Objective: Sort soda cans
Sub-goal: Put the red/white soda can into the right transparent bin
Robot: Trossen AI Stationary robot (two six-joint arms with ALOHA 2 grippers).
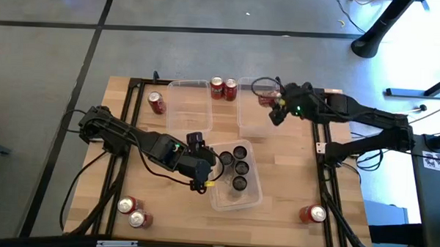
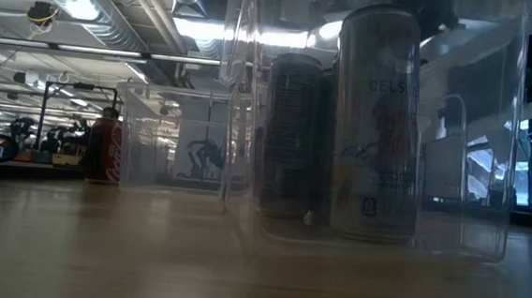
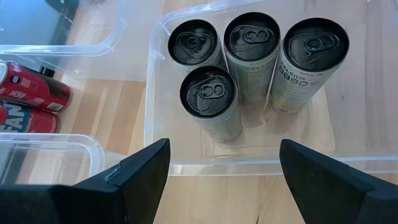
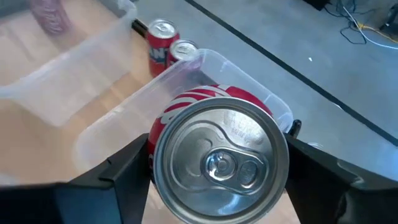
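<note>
Right tool [image 4: 211, 174] grips red can [image 4: 217, 155] over clear bin [image 4: 112, 124].

Red soda cans [image 1: 223, 88], black cans [image 3: 210, 99]

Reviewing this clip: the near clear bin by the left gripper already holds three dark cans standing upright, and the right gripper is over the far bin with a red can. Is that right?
Not quite: the near bin holds four dark cans, not three, all upright; the left wrist view shows this, past the left gripper. The rest stands: the right gripper is at the far bin with a red can between its fingers.
</note>
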